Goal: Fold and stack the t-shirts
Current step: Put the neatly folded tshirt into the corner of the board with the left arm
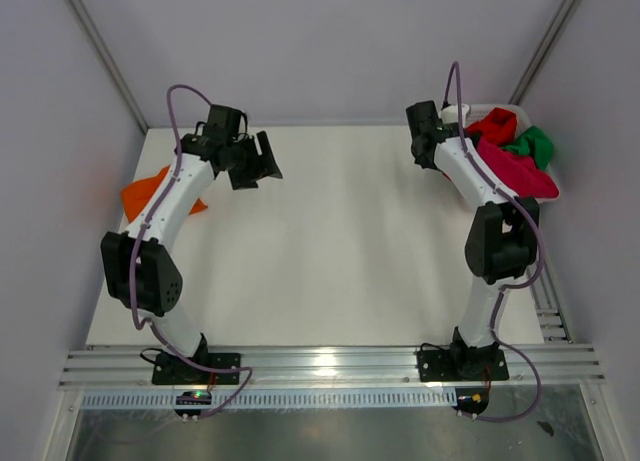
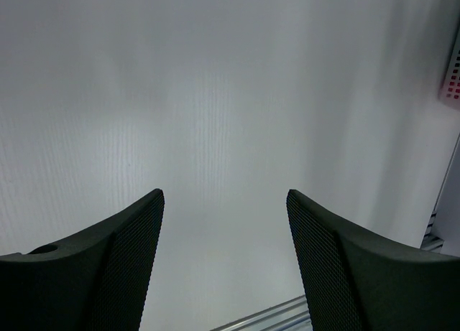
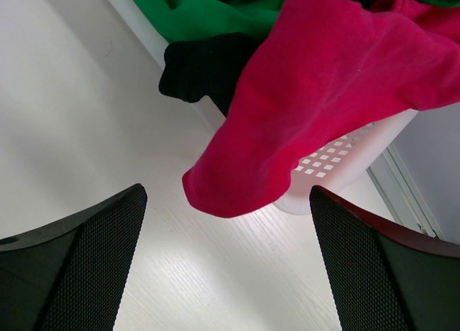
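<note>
A: Black right gripper (image 3: 228,196)?
B: Hung spread wide, clasped nothing, just short of magenta-pink shirt (image 3: 323,94) draped over white basket (image 3: 338,166) rim, beside green shirt (image 3: 201,15).
A: And left gripper (image 2: 224,202)?
B: Stood apart too, empty, above table (image 2: 215,72). Spotted orange shirt (image 1: 145,194) at far-left table edge.

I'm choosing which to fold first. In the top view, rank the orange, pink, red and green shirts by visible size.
Largest: pink shirt, then orange shirt, both partly covered.
Smaller: green shirt and red shirt, bunched in the basket, too close to rank.
</note>
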{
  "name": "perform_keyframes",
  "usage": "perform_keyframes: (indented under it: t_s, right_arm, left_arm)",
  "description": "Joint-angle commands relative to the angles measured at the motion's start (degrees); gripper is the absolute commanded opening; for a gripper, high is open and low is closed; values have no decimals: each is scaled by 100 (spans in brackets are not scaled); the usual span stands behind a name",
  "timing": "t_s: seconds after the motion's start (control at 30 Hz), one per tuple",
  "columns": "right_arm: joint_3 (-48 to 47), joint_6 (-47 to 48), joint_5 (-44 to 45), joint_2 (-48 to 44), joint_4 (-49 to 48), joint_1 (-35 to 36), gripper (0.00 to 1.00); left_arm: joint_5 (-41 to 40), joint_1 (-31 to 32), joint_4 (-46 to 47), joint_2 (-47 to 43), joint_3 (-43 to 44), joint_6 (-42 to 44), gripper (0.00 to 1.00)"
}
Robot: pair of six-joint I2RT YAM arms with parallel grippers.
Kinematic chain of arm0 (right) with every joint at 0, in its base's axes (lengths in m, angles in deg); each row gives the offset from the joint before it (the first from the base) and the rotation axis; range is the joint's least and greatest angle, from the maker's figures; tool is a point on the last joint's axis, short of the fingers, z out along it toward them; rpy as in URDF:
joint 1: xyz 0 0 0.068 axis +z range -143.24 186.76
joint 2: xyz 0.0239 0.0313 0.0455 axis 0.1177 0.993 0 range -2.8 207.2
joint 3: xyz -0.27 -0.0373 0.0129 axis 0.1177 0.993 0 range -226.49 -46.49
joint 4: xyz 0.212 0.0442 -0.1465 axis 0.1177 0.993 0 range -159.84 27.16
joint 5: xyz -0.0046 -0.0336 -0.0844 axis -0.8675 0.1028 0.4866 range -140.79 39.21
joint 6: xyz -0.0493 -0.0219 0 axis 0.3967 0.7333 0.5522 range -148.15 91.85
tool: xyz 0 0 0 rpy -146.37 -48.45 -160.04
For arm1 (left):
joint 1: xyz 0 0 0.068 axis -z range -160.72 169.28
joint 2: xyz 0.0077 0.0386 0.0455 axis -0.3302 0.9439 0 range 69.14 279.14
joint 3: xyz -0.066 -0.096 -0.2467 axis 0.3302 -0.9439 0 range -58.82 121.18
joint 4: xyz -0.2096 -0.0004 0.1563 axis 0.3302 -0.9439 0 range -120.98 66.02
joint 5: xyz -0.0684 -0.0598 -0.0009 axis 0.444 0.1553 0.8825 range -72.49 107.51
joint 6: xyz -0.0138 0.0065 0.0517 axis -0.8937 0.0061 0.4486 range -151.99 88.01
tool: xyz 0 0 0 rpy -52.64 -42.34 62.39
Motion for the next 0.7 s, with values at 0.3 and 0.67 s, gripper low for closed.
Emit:
perform_keyframes:
  t_s: [0.3,0.67]
  right_arm:
    - [-836,979,-185,-702,-1265,-809,98]
    - [195,-103,-1442,-1007,-892,-906,88]
  left_arm:
    - [-43,-15,306,-28,-191,-77,71]
    - [-122,-15,341,104,-314,-60,71]
